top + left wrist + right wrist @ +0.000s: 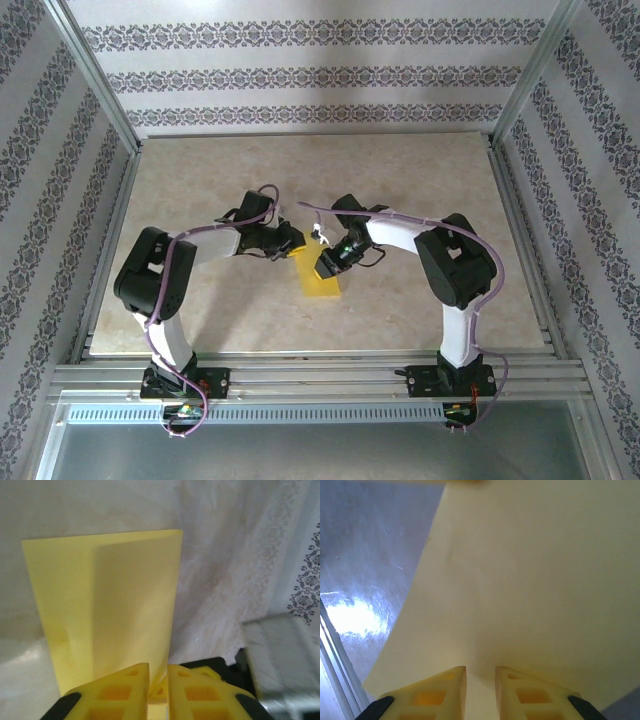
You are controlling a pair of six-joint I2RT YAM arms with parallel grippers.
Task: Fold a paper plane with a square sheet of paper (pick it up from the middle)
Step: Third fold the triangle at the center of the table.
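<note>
**Top external view.** Both arms reach inward and meet over the middle of the desk (420, 180). The square sheet of paper (322, 282) lies between them as a narrow yellow strip, partly folded. The left jaws are at its left edge and the right jaws sit over its lower part.

**Left wrist view.** The sheet (115, 600) stands up beyond the left jaws with one layer doubled over another along a lengthwise crease. The two yellow fingers (125, 692) are clenched almost together, and the sheet's lower edge shows at the slit between them. The left jaws are closing but not yet grasping the sheet.

**Right wrist view.** A broad, flat face of the sheet (535, 580) spreads beyond the fingers (520, 695) and runs down into the narrow gap between them. Bare desk (365, 555) shows at the left. Whether the right jaws pinch the sheet or merely bear on it cannot be told.

**Step in hand (judged).** This is an early fold. The sheet is creased lengthwise, but no pointed nose is formed yet.

**Next move (judged).** One arm must keep the sheet steady while the other lays the raised flap flat and presses along the crease. The edges need to stay aligned as this is done.
</note>
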